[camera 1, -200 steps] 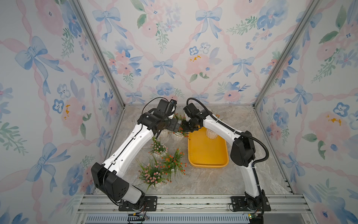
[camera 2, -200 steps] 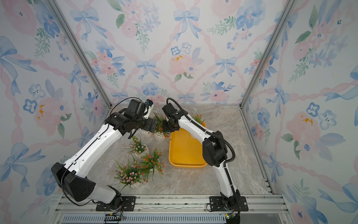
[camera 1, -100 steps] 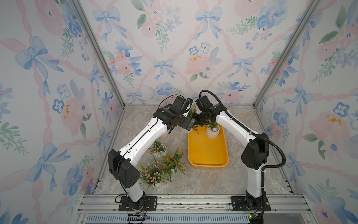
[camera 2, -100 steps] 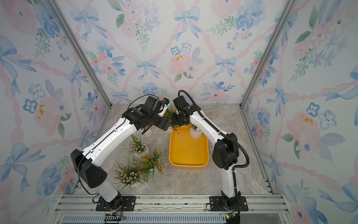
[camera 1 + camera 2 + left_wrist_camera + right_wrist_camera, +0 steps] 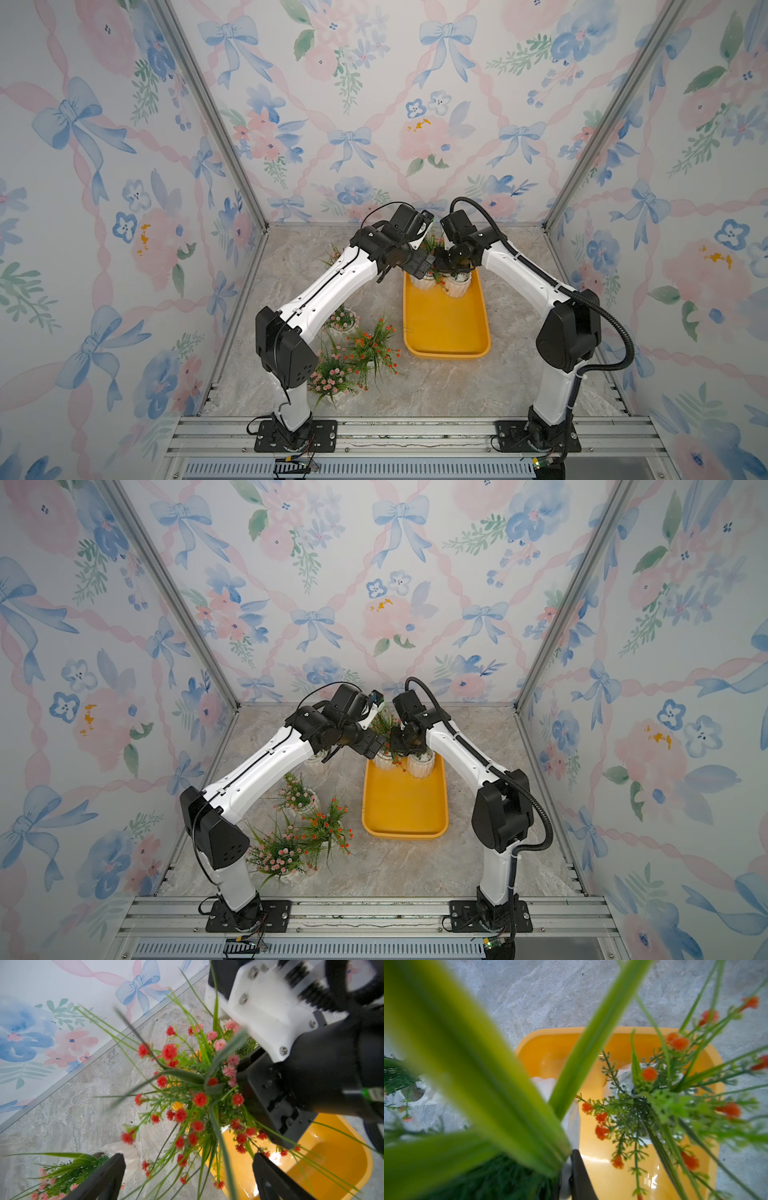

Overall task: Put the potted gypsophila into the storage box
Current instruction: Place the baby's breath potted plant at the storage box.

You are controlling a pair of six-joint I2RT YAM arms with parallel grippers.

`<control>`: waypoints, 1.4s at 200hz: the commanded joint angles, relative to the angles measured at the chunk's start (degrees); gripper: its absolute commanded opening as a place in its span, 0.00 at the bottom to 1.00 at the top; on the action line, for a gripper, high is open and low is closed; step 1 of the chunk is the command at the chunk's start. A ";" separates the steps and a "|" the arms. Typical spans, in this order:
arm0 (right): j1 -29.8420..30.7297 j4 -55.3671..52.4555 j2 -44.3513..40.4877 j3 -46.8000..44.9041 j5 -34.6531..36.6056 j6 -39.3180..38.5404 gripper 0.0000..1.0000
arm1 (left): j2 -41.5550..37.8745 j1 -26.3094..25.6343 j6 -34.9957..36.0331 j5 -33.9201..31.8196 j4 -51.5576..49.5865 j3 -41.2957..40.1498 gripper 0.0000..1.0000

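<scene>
Right gripper (image 5: 570, 1159): jaws together, no gap to see. The broad green blades of the potted gypsophila (image 5: 422, 284) bunch up right at its dark finger (image 5: 577, 1169), but it is clamped on the rim of the pot, not on the foliage. The plant's white pot sits below that, roughly upright, over the far corner of the storage box (image 5: 444, 328) on the left arm's side. Can't tell whether its base touches the box floor.

Left gripper (image 5: 188, 1157): jaws wide apart, holding nothing. Red-flowered sprigs spread in front of its black fingers (image 5: 104, 1176). Which pot they belong to, and whether they touch the fingers, can't be made out. It hovers just beside the right gripper, the two heads nearly meeting above the box's far end.

Second pot (image 5: 457, 287): white, with orange-red blooms, inside the box at the far end, just beside the first pot.

The box is shallow, yellow-orange, with rounded corners, and its near half is bare. It lies on the marble table (image 5: 436, 386) between the two arms.

On the left arm's side of the box three more plants cluster on the table: pink plant (image 5: 332, 376), orange plant (image 5: 374, 345) and small pink plant (image 5: 344, 320). Another white pot (image 5: 316, 763) is half hidden under the left forearm.
</scene>
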 commanded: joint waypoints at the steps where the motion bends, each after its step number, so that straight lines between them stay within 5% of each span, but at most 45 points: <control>1: -0.52 4.48 -0.24 -1.66 -1.62 0.92 0.00 | 1.02 -0.08 1.03 0.25 -0.43 1.01 0.98; 187: -1.03 1.92 14.42 9.74 3.30 1.69 0.00 | 2.34 0.21 -0.59 -2.21 -0.49 -1.86 0.98; 280: -1.21 1.05 14.07 10.12 3.18 4.41 0.25 | -0.63 1.72 -1.17 -3.48 -0.41 -5.74 0.98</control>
